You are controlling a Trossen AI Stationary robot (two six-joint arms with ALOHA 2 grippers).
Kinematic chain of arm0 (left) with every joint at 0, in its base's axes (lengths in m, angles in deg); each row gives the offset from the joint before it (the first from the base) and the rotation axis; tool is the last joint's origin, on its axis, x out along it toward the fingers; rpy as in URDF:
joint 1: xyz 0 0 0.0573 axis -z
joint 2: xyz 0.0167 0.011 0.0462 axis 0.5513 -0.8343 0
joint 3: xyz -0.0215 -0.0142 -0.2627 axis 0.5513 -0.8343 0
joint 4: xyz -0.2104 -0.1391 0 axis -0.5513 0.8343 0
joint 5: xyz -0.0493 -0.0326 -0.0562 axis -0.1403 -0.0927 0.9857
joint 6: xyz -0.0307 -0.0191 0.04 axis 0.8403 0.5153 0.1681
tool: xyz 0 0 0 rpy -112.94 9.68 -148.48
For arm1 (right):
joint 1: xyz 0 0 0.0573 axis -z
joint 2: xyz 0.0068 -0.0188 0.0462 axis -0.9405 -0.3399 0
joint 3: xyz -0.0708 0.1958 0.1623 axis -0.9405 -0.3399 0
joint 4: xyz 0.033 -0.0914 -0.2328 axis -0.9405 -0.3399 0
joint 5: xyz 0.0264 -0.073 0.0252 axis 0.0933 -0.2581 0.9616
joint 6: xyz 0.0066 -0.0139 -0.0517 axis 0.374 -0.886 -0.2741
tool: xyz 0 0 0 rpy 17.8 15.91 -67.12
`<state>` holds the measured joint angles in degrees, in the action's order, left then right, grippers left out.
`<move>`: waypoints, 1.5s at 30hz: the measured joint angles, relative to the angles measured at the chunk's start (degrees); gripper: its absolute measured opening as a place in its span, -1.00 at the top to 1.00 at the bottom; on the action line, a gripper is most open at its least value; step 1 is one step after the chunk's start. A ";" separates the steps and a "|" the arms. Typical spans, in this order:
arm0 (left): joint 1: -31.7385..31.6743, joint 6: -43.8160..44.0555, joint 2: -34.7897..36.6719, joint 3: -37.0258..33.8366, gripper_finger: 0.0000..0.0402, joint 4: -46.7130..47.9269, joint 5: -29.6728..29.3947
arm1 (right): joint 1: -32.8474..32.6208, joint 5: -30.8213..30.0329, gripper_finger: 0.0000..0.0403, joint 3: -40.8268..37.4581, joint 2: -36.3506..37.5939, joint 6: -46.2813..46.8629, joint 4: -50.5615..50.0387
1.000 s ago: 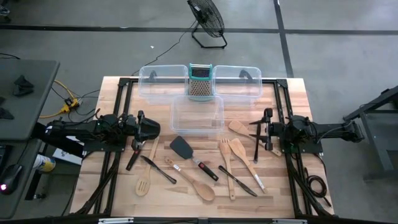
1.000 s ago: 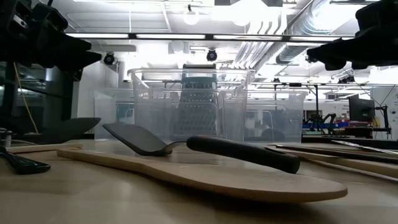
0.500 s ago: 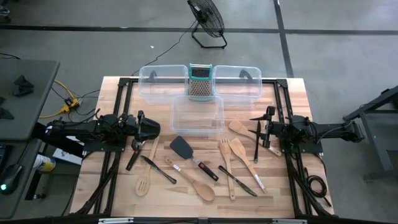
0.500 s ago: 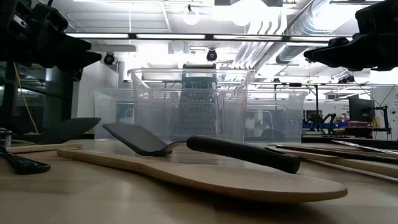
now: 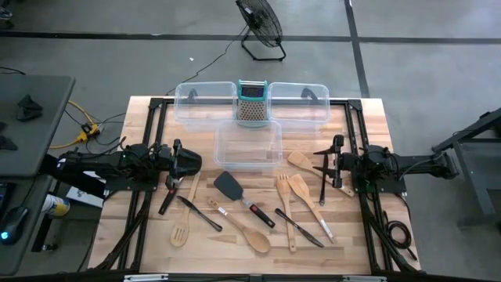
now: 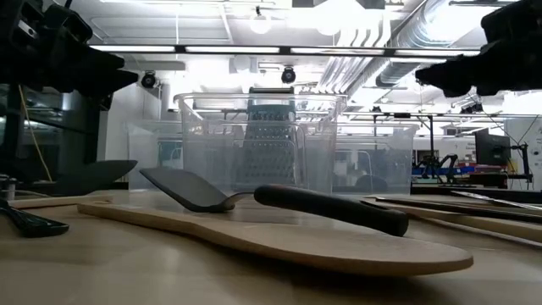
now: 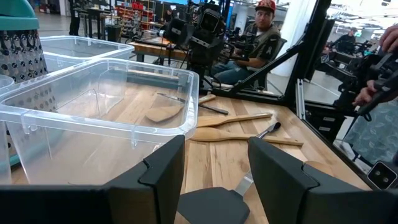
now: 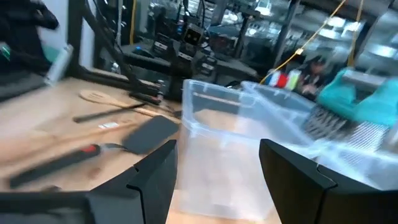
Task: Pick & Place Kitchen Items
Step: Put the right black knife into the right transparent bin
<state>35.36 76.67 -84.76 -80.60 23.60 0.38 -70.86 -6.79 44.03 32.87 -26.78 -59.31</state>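
Nothing is packed yet: the utensils (image 5: pixel 250 213) all lie on the bench (image 5: pixel 141 235), bins (image 5: pixel 248 144) at twelve o'clock empty. Left hand (image 5: pixel 177 162) and right hand (image 5: pixel 327 164) hover open, holding nothing.

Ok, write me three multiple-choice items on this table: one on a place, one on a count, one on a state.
1. Where is the box grater?
A. between the two far bins
B. inside the near bin
C. on the floor

2. How many clear bins?
A. one
B. three
C. five

3. What does the left hand hold?
A. a spoon
B. the grater
C. nothing

Answers:
1 A, it stands between the left far bin and the right one.
2 B, adding the near bin.
3 C, its fingers stand open and empty.
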 joint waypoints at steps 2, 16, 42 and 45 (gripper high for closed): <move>-0.01 0.00 0.00 -0.01 0.13 0.00 0.00 | -0.02 1.15 -0.09 1.16 -0.30 8.60 0.32; -0.01 0.00 0.00 0.00 0.13 0.00 0.01 | 2.70 5.69 -0.09 8.86 -7.79 47.71 -2.60; 0.00 -0.01 0.02 -0.01 0.13 0.00 0.01 | 8.36 5.15 -0.09 37.08 -30.88 76.57 -45.03; -0.01 -0.01 0.00 0.00 0.13 0.00 0.01 | 6.70 1.34 -0.09 38.14 -33.66 81.43 -49.73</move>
<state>35.35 76.67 -84.76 -80.60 23.60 0.39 -64.16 -5.46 82.16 -0.79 54.65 -109.04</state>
